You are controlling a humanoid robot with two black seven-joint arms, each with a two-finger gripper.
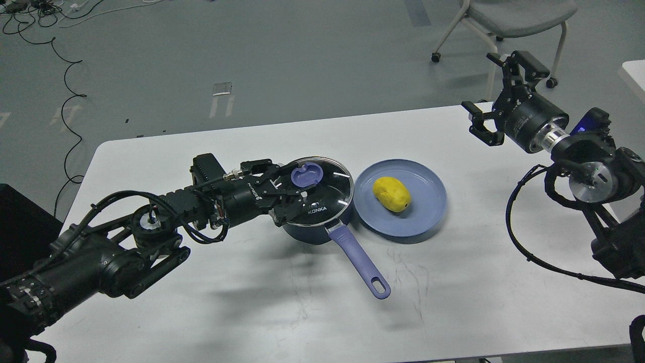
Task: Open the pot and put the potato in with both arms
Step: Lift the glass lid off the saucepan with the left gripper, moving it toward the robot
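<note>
Left claw (291, 187) at pot (317, 222) lid

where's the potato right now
In the head view the potato lies on the blue plate, right of centre on the white table. The lidded pot stands just to its left; the right gripper is up and off to the right.

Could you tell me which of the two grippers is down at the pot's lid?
The left gripper, its fingers around the purple knob on the lid. The right gripper hangs open, away from the pot.
</note>
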